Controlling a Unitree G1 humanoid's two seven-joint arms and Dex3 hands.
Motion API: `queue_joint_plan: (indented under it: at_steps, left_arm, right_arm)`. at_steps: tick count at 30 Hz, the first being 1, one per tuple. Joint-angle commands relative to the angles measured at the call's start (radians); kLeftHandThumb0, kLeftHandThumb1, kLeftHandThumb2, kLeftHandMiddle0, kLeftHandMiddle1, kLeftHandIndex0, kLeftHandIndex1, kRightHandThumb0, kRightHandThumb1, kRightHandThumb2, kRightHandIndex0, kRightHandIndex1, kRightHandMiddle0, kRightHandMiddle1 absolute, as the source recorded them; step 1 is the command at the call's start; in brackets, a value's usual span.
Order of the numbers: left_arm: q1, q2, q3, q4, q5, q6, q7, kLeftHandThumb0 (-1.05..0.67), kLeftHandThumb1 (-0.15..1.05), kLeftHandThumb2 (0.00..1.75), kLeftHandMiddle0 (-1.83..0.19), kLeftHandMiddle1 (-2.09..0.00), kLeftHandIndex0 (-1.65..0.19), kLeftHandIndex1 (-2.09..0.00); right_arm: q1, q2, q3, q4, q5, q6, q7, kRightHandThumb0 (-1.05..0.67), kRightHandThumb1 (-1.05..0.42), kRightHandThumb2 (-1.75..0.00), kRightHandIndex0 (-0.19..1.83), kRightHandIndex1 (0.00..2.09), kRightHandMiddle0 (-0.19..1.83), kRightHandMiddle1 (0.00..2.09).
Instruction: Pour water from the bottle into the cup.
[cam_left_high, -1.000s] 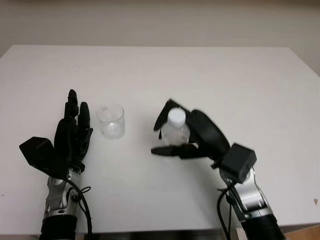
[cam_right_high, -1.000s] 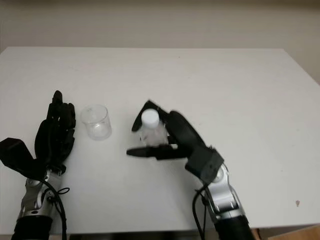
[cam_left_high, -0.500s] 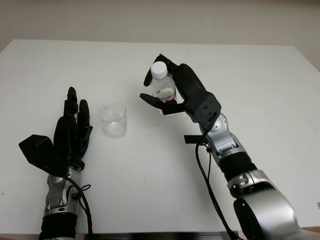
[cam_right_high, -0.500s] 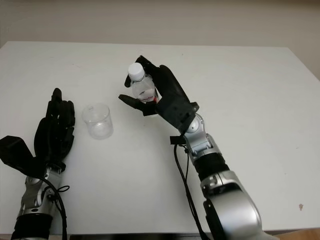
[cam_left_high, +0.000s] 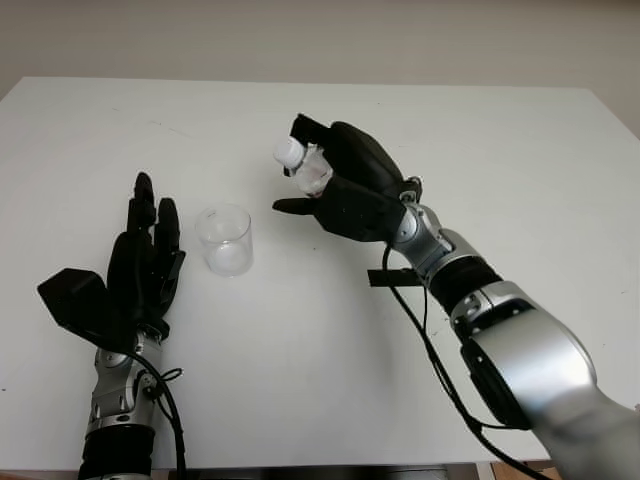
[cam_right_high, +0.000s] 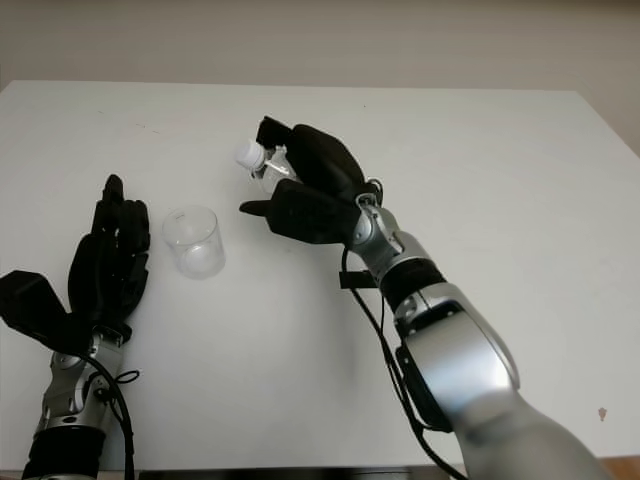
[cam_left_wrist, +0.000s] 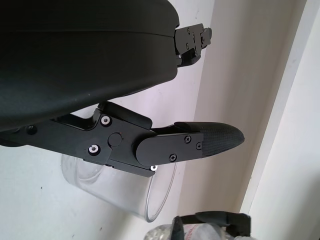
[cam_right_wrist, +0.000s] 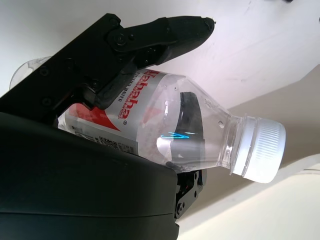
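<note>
A clear plastic cup stands upright on the white table, left of centre. My right hand is shut on a small clear water bottle with a white cap and a red label. It holds the bottle above the table, to the right of the cup, tilted with the capped neck pointing left toward the cup. The cap is on. My left hand is open, just left of the cup and apart from it. The cup sits behind the left hand's finger in the left wrist view.
A small black strip lies on the table under the right arm. The table's far edge meets a pale wall. The white surface stretches wide on the right and behind the cup.
My right hand lifted the bottle off the table, carried it up and left, and has now tipped it so the cap points toward the cup. The left hand and cup stayed still.
</note>
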Motion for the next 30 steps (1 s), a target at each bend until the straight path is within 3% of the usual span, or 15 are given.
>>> queue_joint_plan:
  at_steps: [1,5,13,15,20,25,30]
  left_arm:
    - [-0.001,-0.001,0.001,0.013,-0.006,-0.009,-0.011,-0.71,1.05,0.48,0.16,-0.05,0.17,-0.05]
    - [-0.002,-0.008,0.001,0.016,-0.003,-0.013,-0.002,-0.71,1.05,0.46,0.16,-0.05,0.16,-0.05]
    - [0.004,-0.014,-0.004,0.014,0.0,-0.019,0.001,-0.7,1.05,0.48,0.16,-0.05,0.17,-0.05]
    - [0.005,-0.015,-0.006,0.017,0.003,-0.024,0.001,-0.7,1.05,0.49,0.17,-0.05,0.17,-0.05]
    - [0.007,-0.022,-0.005,0.024,0.0,-0.039,-0.002,-0.7,1.05,0.49,0.16,-0.06,0.16,-0.05]
    - [0.011,-0.029,-0.006,0.022,-0.001,-0.04,0.002,-0.7,1.05,0.49,0.16,-0.06,0.16,-0.05]
    - [0.013,-0.04,-0.008,0.022,-0.002,-0.043,0.008,-0.7,1.05,0.49,0.15,-0.06,0.16,-0.06]
  right_arm:
    - [-0.064,-0.012,0.026,0.015,-0.03,0.013,-0.029,-0.21,-0.85,-0.52,1.43,2.09,1.03,2.09]
    - [-0.101,-0.013,0.103,0.039,-0.123,0.035,-0.134,-0.21,-0.87,-0.41,1.31,2.09,0.92,2.09]
    - [-0.166,0.018,0.23,0.074,-0.255,0.11,-0.244,-0.25,-0.86,-0.4,1.32,2.09,0.72,2.09]
    - [-0.178,0.026,0.255,0.079,-0.277,0.123,-0.262,-0.27,-0.91,-0.29,1.25,2.09,0.53,2.09]
    - [-0.2,0.052,0.297,0.096,-0.304,0.126,-0.265,-0.26,-0.98,-0.14,1.09,2.09,0.29,2.09]
    - [-0.215,0.078,0.333,0.113,-0.328,0.147,-0.254,-0.28,-1.01,-0.07,1.07,2.09,0.37,2.09]
    - [-0.227,0.101,0.377,0.12,-0.364,0.174,-0.272,-0.29,-1.0,-0.06,0.97,2.09,0.26,2.09]
